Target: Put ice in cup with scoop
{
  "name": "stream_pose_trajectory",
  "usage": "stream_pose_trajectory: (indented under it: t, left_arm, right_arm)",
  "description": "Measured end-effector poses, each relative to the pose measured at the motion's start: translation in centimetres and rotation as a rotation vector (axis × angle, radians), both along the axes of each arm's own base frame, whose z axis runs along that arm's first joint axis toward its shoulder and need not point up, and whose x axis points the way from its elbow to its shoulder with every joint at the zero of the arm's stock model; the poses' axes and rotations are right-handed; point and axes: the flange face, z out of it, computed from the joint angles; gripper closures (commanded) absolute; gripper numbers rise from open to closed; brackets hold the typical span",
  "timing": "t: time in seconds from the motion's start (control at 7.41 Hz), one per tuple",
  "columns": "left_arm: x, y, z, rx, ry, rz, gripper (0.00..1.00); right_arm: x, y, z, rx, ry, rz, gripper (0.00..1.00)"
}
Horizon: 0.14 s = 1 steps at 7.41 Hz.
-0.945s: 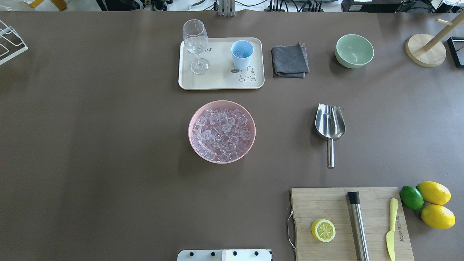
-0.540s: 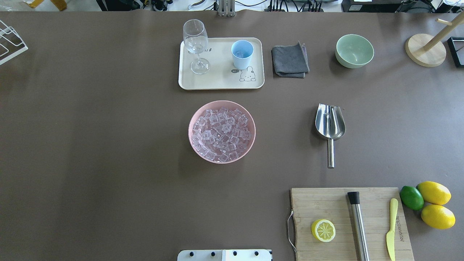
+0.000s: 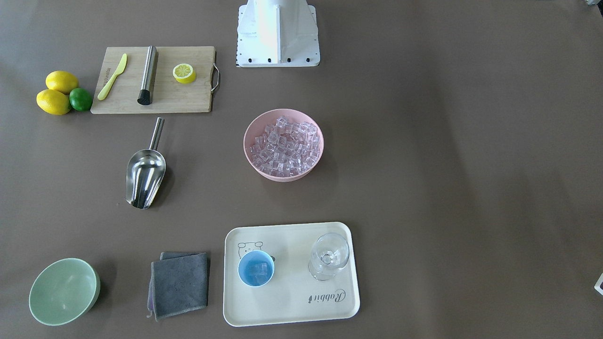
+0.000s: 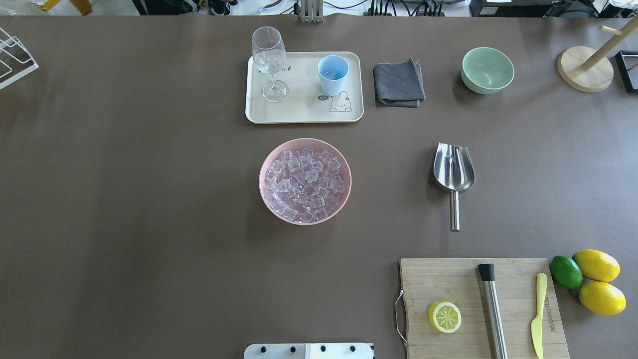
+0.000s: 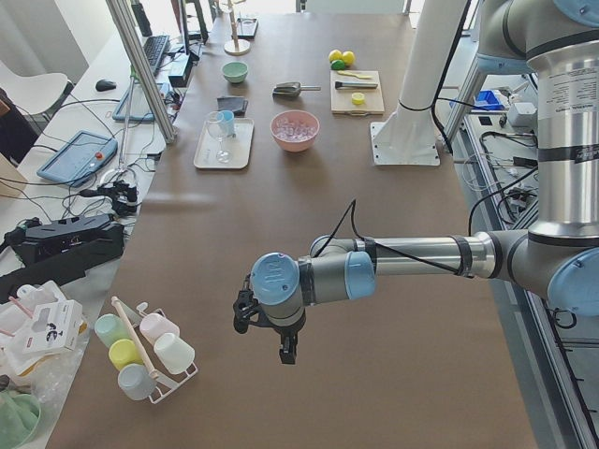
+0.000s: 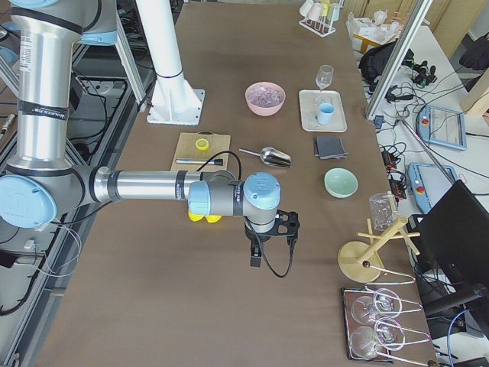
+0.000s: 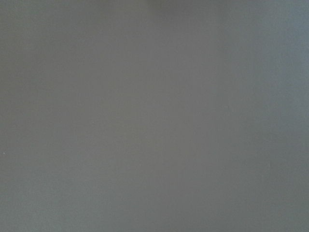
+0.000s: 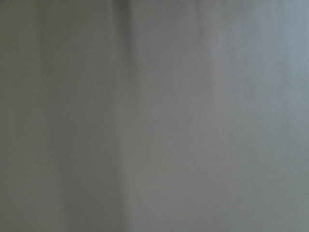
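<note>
The scoop (image 4: 454, 172) lies right of the ice (image 4: 304, 183); we cannot tell how left arm (image 5: 412, 254) and right arm (image 6: 145, 186) hold their jaws.

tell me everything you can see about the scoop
The scoop is shiny stainless steel, with a deep rounded trough and a straight cylindrical handle. It lies flat on the brown table, open side up and empty, to the robot's right of the pink bowl and apart from it. Its handle points back toward the cutting board, its mouth away from the robot. Only the table touches it.
</note>
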Motion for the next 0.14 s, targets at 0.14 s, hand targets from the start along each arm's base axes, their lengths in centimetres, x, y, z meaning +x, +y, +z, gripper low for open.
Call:
stream_pose_trajectory:
  t: [0.14]
  left_arm:
    - [-0.04, -0.11, -0.06, 0.002, -0.005, 0.001, 0.02]
  right_arm:
    - [0.00, 0.00, 0.00, 0.000, 0.001, 0.000, 0.00]
